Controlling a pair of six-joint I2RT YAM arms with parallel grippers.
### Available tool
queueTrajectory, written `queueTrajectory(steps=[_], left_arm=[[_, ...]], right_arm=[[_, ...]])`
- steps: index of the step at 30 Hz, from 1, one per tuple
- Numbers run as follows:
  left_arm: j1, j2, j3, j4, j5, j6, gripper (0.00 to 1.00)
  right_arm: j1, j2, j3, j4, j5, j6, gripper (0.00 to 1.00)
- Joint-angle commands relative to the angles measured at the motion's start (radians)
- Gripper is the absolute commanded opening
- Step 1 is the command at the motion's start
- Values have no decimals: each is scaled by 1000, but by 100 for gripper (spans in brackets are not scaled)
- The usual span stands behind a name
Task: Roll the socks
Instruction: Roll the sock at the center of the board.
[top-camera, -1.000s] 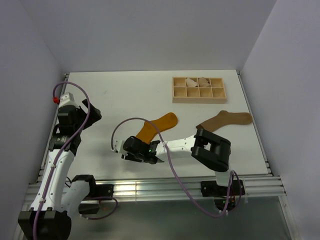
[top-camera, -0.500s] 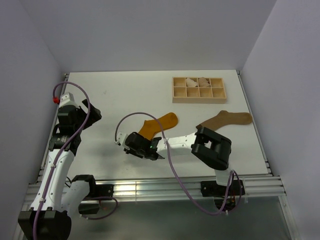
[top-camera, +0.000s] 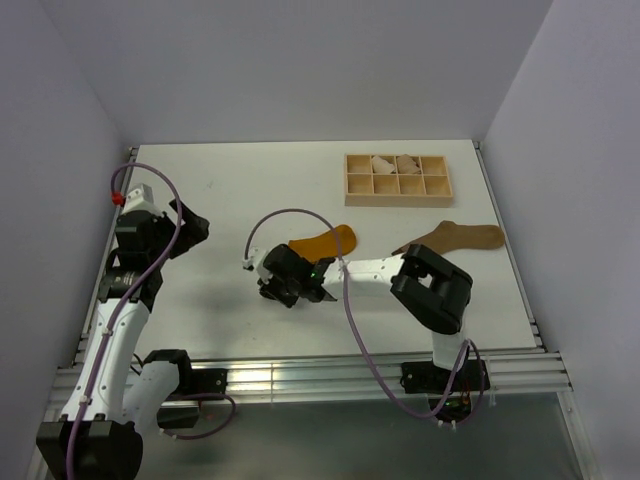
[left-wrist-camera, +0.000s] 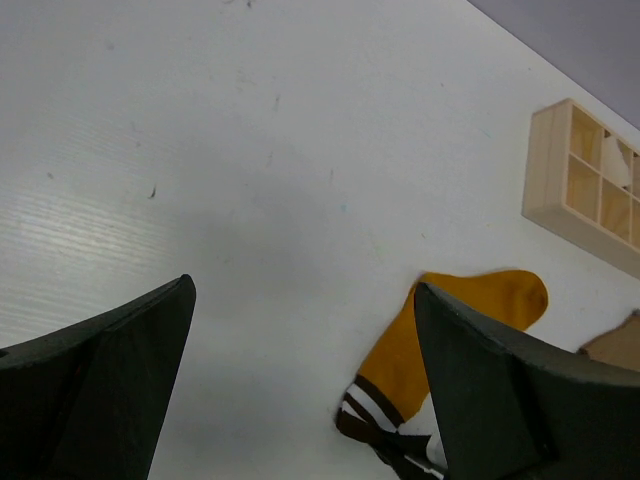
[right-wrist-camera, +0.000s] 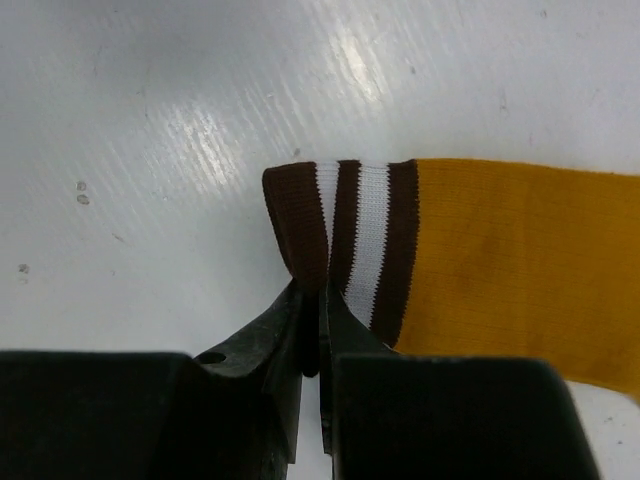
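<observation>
The right fingers (right-wrist-camera: 303, 322) are pinched almost closed on the striped cuff (right-wrist-camera: 345, 225) of the mustard sock (right-wrist-camera: 500, 260), which lies in the middle of the counter (top-camera: 230, 190). The left fingers (left-wrist-camera: 105, 375) hang wide apart and empty near the left edge. The tan sock (top-camera: 450, 238) lies by the right edge. Rolling looks barely begun; the next move calls for turning the cuff over toward the toe without loosening the pinch.

A lab rig: bare white table (top-camera: 250, 190) boxed by plain grey walls (top-camera: 300, 70).
</observation>
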Motion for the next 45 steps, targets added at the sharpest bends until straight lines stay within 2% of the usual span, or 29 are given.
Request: queueTrajectory(steps=[1,4,9,12,16,18,24,27,31,39,43,45], left_arm=[[5,-18,-26,58,134,-46,97],[2,-29,-56,71,196,-91,97],[-43,-72,-122,90,198,-164,96],[-116,-84,-170,125,175,-218,94],[-275,-66,-230,177,85,-267,93],[-319,-40,-250,218,53,-296,90],[-454,38,-305,338,5,-355,82],[-501,74,-297,348,-17,-355,81],[-541,103,-302,361,-17,-370,75],[-612,167,-320,446,-55,-421,72],[-643,179,-322,434,-84,-445,71],[-653,178,-329,412,-109,-468,67]], right_arm=[[-73,-48,-17,-32,-177,90,4],[-117,-41,-11,-36,-254,127,3],[-177,-24,-5,-28,-395,181,2],[-225,-16,-14,6,-510,228,2],[-271,2,-11,15,-573,285,2],[-291,19,0,15,-614,303,2],[-326,76,-7,34,-671,379,2],[-331,93,-10,40,-688,408,2],[-345,110,-26,72,-717,449,2],[-349,153,-17,73,-748,501,2],[-358,165,-25,76,-760,532,2],[-363,171,-25,76,-763,538,2]])
